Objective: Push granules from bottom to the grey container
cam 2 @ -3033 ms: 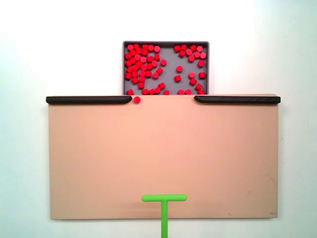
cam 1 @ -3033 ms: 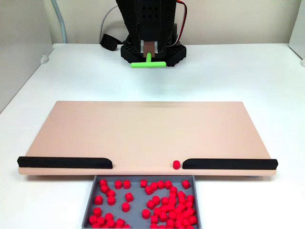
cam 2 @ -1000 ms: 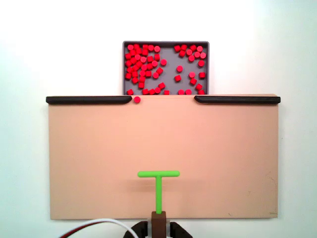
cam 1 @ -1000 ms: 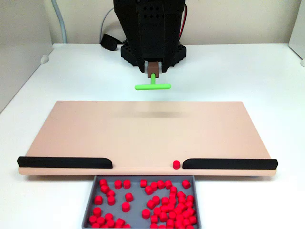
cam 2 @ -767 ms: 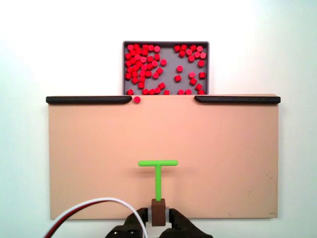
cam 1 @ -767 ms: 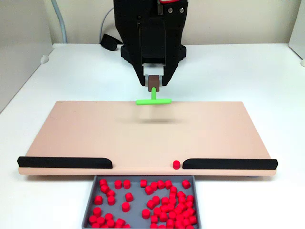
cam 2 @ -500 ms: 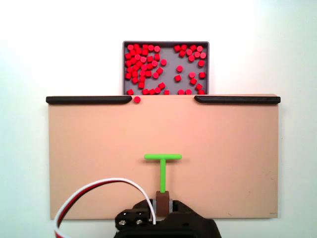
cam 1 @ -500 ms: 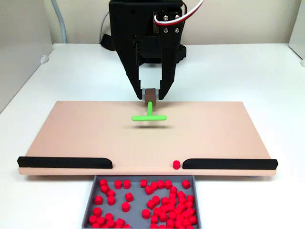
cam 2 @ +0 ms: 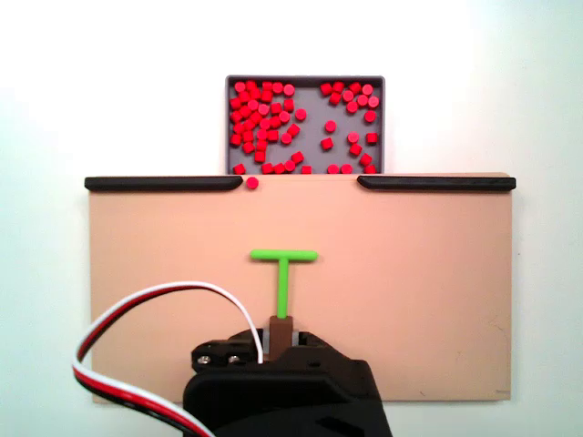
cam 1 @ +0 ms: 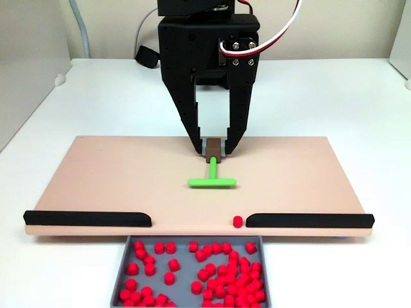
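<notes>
Both fixed views show a white table [cam 1: 334,102] carrying a tan board [cam 1: 115,173], with two black strips [cam 1: 87,219] along one long edge and a gap between them. Against that gap sits the grey tray [cam 1: 122,269], touching the board's edge and holding nearly all the red granules [cam 1: 225,269], heaped thicker toward one side. One stray granule [cam 1: 237,221] stands on the board just beside the inner end of a strip; in the view from above it lies at the left strip's end [cam 2: 252,183], with the tray [cam 2: 310,80] beyond it and the board [cam 2: 437,273] spreading below. Behind the table a pale wall rises, with a grey cable [cam 1: 80,29] running down its left part and a black object [cam 1: 146,56] on the table near the arm's base.

The gripper [cam 1: 214,148] hangs over the board's far half, its two black fingers [cam 1: 190,122] clamped on a brown block [cam 1: 214,147]. From that block a green T-shaped pusher [cam 1: 212,181] reaches toward the tray, its crossbar low over the board's middle, well short of the stray granule. From above, the pusher [cam 2: 283,257] points straight at the gap, and red, white and black wires [cam 2: 137,309] loop from the arm [cam 2: 282,401].
</notes>
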Robot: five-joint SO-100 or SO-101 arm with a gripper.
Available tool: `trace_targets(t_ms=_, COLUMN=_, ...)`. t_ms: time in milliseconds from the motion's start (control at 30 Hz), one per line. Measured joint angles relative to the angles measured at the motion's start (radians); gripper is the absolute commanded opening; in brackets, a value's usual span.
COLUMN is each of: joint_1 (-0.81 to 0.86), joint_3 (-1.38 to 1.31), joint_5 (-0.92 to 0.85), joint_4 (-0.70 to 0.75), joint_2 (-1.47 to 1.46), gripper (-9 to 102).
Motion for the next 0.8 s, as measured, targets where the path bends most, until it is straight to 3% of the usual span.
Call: trace_targets(t_ms=800, joint_1=-0.011, joint_3=-0.055, joint_5=0.018, joint_4=-0.054, joint_2=-0.104, gripper=0)
